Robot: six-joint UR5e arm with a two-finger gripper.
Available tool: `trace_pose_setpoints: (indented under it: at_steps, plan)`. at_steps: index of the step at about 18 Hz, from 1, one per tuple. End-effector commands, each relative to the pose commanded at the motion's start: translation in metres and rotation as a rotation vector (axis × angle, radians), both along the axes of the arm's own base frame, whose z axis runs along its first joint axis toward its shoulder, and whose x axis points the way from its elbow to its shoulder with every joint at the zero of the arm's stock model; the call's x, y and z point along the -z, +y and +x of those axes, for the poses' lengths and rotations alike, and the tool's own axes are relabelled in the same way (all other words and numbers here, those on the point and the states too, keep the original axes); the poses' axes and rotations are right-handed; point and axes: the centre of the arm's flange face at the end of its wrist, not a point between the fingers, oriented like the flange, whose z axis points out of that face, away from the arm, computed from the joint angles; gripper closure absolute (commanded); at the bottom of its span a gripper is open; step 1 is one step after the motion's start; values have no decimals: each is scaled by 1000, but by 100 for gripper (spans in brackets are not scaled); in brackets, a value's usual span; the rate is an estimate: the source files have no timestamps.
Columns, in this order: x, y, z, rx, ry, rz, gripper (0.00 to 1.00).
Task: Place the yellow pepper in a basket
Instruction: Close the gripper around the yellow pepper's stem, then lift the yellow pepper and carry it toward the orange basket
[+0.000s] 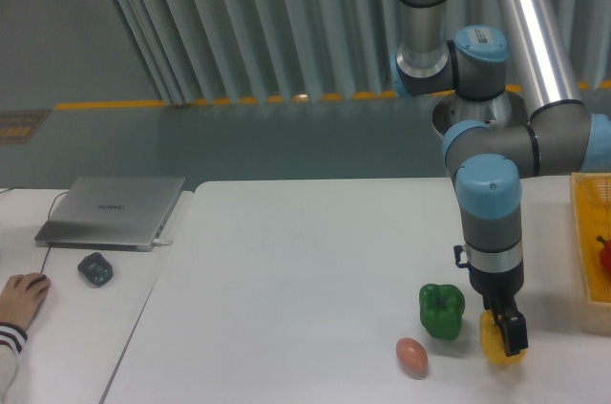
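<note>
Fixed camera: on the white worktop (305, 270), the pincer (506, 335) is open above the yellow pepper (496, 342), just right of a green bell pepper (441, 310). The yellow-orange basket (584, 232) sits at the right edge.

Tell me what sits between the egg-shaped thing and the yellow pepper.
The green bell pepper sits between the orange-brown egg-shaped thing and the yellow pepper, slightly farther back, in the fixed camera view.

Two peppers, one yellow pepper (495, 342) and one green pepper (441, 310), one egg (411, 356), one basket (584, 261), one laptop (113, 210).
</note>
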Motion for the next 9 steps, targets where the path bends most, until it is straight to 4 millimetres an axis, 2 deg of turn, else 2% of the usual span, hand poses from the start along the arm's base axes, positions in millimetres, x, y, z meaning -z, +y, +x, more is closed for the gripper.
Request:
trace_pose_setpoints:
  at_steps: [1,3,6,9]
  plan:
    - [-3,-2,0,-3,-3,1,41]
    - [-6,-7,0,-7,-20,-15,53]
    - [-8,-11,-2,-10,-30,-25,57]
    - [-27,-22,-5,-28,-34,-27,58]
